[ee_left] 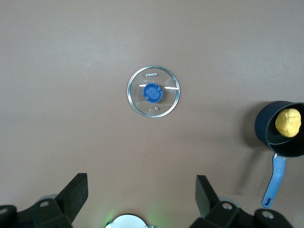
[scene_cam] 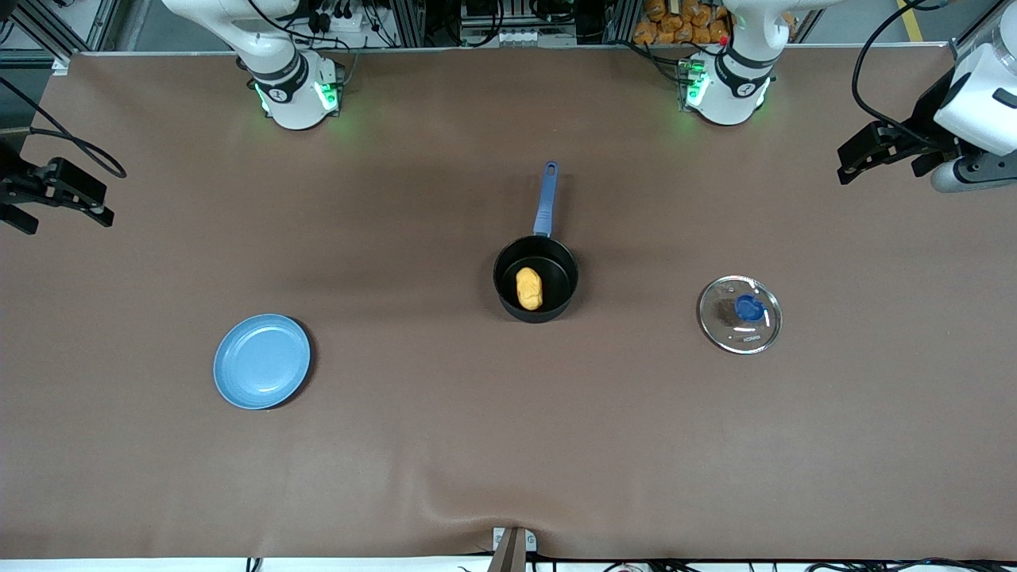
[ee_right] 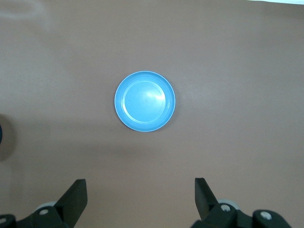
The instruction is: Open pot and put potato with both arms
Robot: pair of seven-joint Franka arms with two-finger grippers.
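The black pot stands open at the table's middle, its blue handle pointing toward the robots' bases. The yellow-orange potato lies inside it. The glass lid with the blue knob lies flat on the table toward the left arm's end. My left gripper is open and empty, high over that end. My right gripper is open and empty over the right arm's end. The left wrist view shows the lid, the pot and the potato past my open left gripper.
A flat light-blue plate lies bare toward the right arm's end, nearer to the front camera than the pot. It shows in the right wrist view past my open right gripper. The brown mat covers the table.
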